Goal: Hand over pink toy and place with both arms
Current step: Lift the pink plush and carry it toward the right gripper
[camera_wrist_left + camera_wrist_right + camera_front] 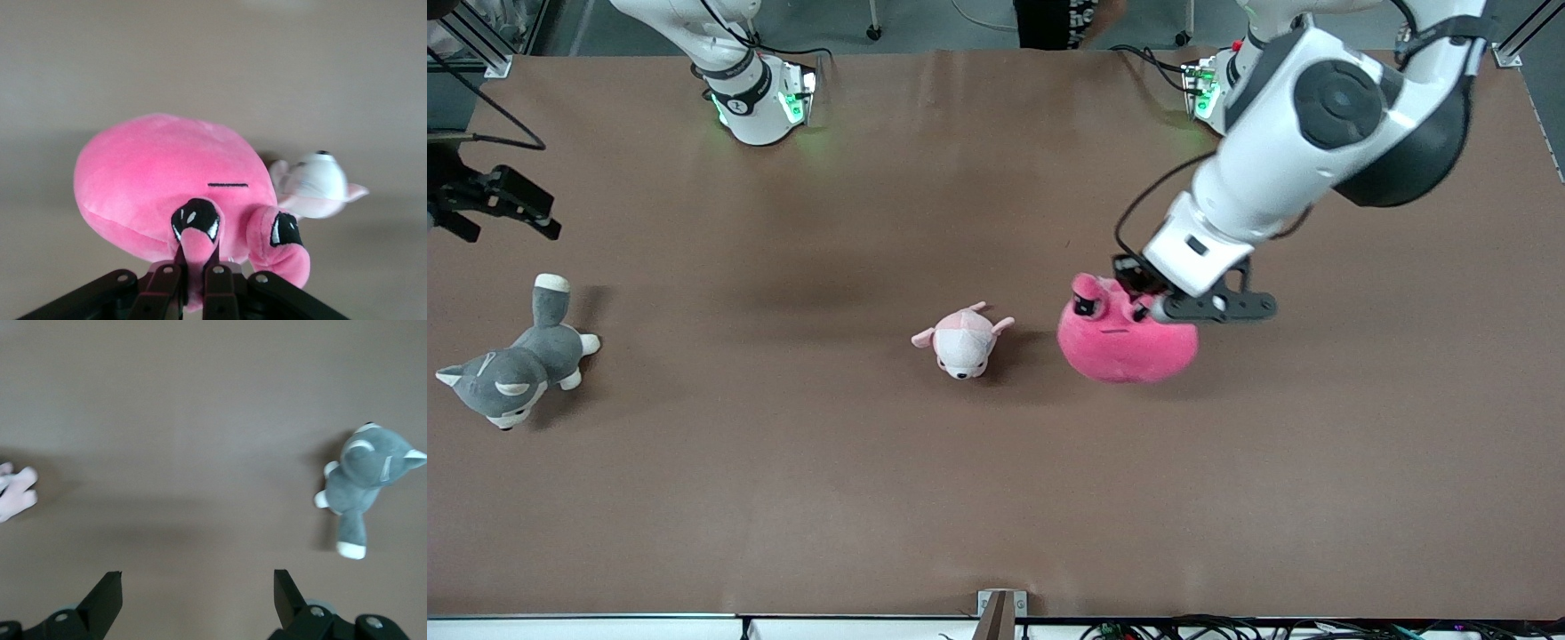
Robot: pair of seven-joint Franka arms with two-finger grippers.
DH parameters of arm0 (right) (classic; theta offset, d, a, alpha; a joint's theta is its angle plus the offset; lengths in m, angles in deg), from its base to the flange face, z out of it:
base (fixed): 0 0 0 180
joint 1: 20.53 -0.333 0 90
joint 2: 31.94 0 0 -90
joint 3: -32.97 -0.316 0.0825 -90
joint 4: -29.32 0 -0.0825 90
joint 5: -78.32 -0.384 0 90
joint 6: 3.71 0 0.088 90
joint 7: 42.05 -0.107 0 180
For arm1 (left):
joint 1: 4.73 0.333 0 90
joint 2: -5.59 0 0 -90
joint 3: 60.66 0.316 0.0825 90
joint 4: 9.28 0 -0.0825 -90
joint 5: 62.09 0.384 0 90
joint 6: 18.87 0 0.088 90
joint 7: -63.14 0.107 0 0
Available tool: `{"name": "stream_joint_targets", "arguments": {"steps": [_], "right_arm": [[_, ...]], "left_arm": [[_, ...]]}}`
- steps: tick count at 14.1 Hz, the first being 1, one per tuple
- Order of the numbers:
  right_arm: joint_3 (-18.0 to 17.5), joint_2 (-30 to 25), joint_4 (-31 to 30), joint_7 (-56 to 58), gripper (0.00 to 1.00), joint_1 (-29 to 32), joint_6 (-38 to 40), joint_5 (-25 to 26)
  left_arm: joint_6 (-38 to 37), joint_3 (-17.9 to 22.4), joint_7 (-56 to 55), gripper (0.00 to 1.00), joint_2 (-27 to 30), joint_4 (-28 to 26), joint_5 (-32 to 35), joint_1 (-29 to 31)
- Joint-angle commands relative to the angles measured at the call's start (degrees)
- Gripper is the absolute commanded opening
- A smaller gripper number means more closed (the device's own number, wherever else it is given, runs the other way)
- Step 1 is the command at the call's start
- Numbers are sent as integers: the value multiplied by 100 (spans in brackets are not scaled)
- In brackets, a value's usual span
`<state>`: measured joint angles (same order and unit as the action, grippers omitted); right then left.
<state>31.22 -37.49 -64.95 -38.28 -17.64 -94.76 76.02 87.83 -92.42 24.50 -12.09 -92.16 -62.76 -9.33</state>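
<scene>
The pink toy (1125, 342), a hot-pink rounded plush with dark eyes, hangs in the air over the brown table (800, 498) toward the left arm's end. My left gripper (1123, 295) points down at its top and is shut on one of its two bumps. In the left wrist view the toy (160, 173) fills the middle, and the left gripper (195, 259) pinches the bump just under one eye. My right gripper (494, 200) hangs over the table at the right arm's end and moves. It (197, 581) stands open with only bare table between its fingers.
A small pale pink-and-white puppy plush (963, 340) (320, 187) lies below the pink toy, on the side toward the right arm. A grey-and-white husky plush (516, 364) (367, 480) lies at the right arm's end of the table.
</scene>
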Motion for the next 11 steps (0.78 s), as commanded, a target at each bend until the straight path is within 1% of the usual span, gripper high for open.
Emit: {"name": "stream_joint_targets", "arguments": {"steps": [1,2,4,5,6,8,9,11], "right_arm": [[17,-16,348,-43,100,-69,455,-515],[8,1,348,-35,100,-86,447,-761],[17,193,313,-43,100,-95,473,-1830],[17,308,304,-44,99,-121,491,-2236],[17,396,313,-44,94,-217,482,-2536],[17,528,322,-52,87,-419,421,-2976],[17,589,322,-52,87,-525,403,-3152],[8,738,322,-61,88,-613,359,-3346]], "left_arm": [[-35,20,-816,1,-340,719,5,-601],[87,47,-1159,1,-419,842,14,-813],[377,65,-1784,0,-464,905,14,-1121],[527,65,-1961,0,-464,914,14,-1227],[641,47,-1971,0,-473,949,-3,-1341],[704,65,-2050,0,-517,1028,5,-1674],[765,56,-2189,0,-525,1054,-3,-1746],[1019,56,-2759,0,-586,1063,-3,-1921]]}}
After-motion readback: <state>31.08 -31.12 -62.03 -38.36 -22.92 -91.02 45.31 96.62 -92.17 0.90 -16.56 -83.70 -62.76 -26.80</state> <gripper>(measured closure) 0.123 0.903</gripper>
